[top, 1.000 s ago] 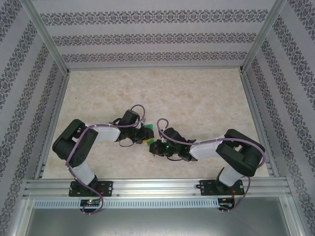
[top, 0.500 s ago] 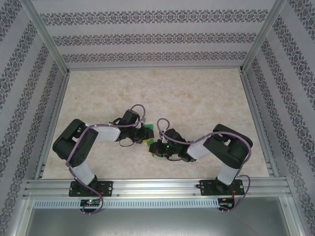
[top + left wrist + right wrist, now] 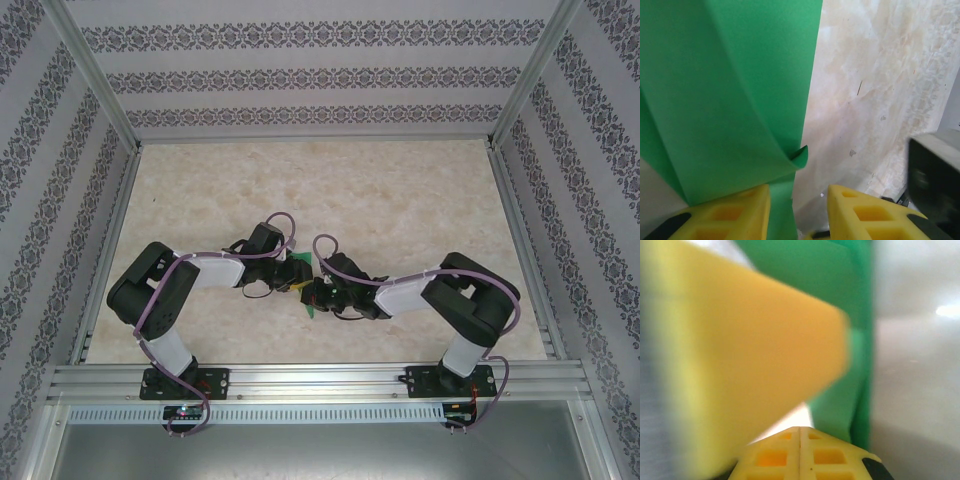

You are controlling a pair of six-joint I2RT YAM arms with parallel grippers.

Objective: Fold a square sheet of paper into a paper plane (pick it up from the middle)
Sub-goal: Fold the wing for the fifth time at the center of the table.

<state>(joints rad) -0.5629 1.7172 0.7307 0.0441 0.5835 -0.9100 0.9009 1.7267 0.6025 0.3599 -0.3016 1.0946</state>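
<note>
The green square sheet of paper, folded into overlapping layers with a small curled corner, is between both grippers at the table's middle. My left gripper is open: one yellow finger lies under the paper's edge and the other stands apart over bare table. My right gripper is shut, its fingertips pressed together at the edge of the green paper. A blurred yellow finger of the left gripper crosses close in front of it. In the top view the left gripper and right gripper nearly touch. I cannot make out a paper plane shape.
The marble-patterned table stretches wide behind and to both sides of the grippers. Patterned walls with aluminium posts enclose it. A metal rail runs along the near edge by the arm bases.
The right arm has folded inward and its gripper has slid slightly left and up against the left gripper, closing fully. The left arm has stayed still.
</note>
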